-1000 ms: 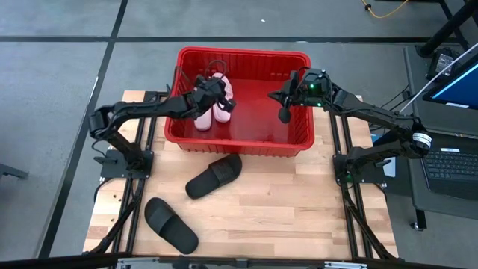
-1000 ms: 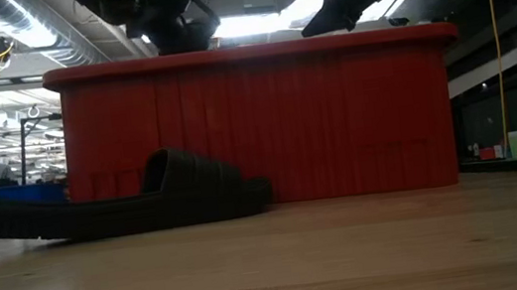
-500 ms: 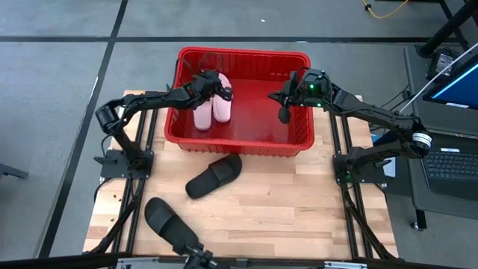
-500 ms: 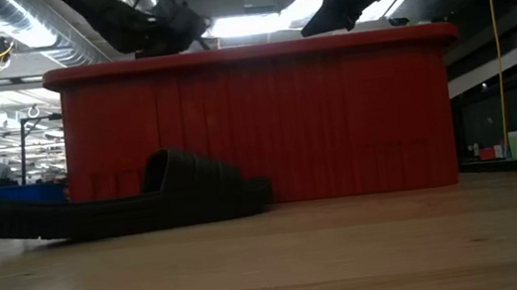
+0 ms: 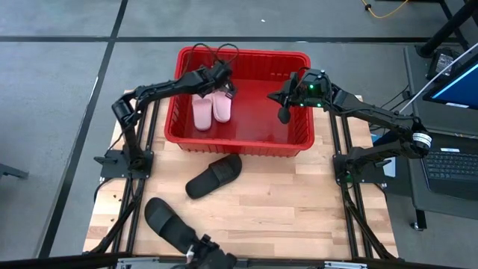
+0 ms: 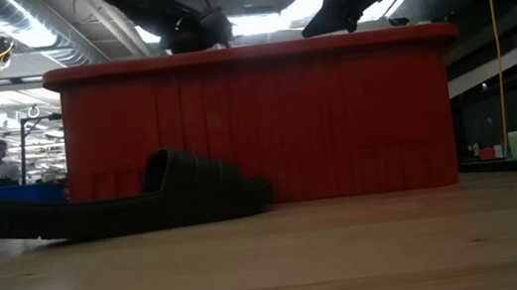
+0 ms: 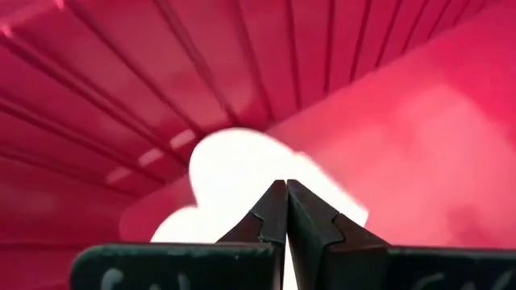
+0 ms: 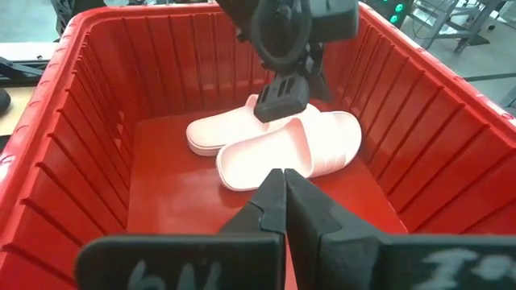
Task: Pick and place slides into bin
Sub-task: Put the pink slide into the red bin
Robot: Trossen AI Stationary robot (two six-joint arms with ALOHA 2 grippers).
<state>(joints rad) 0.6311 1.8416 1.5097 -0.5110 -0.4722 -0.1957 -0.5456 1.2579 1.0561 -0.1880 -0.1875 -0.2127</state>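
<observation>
Two pale pink slide sandals (image 5: pixel 207 110) already lie side by side on the floor of the large red plastic lattice-walled bin (image 5: pixel 300 139), so what matters now is the two black slide sandals left on the wooden table. The nearer black sandal (image 5: pixel 214 176) lies just outside the bin's front wall, its long axis running diagonally; the farther black sandal (image 5: pixel 170 224) sits near the table's front edge, also on a slant. Both lie well away from the left gripper (image 5: pixel 222 77), which hangs over the pink pair with fingers pressed together and empty, and farther still from the right gripper (image 5: pixel 284 104), closed and empty over the bin's other end. The left arm looks better placed to reach them.
</observation>
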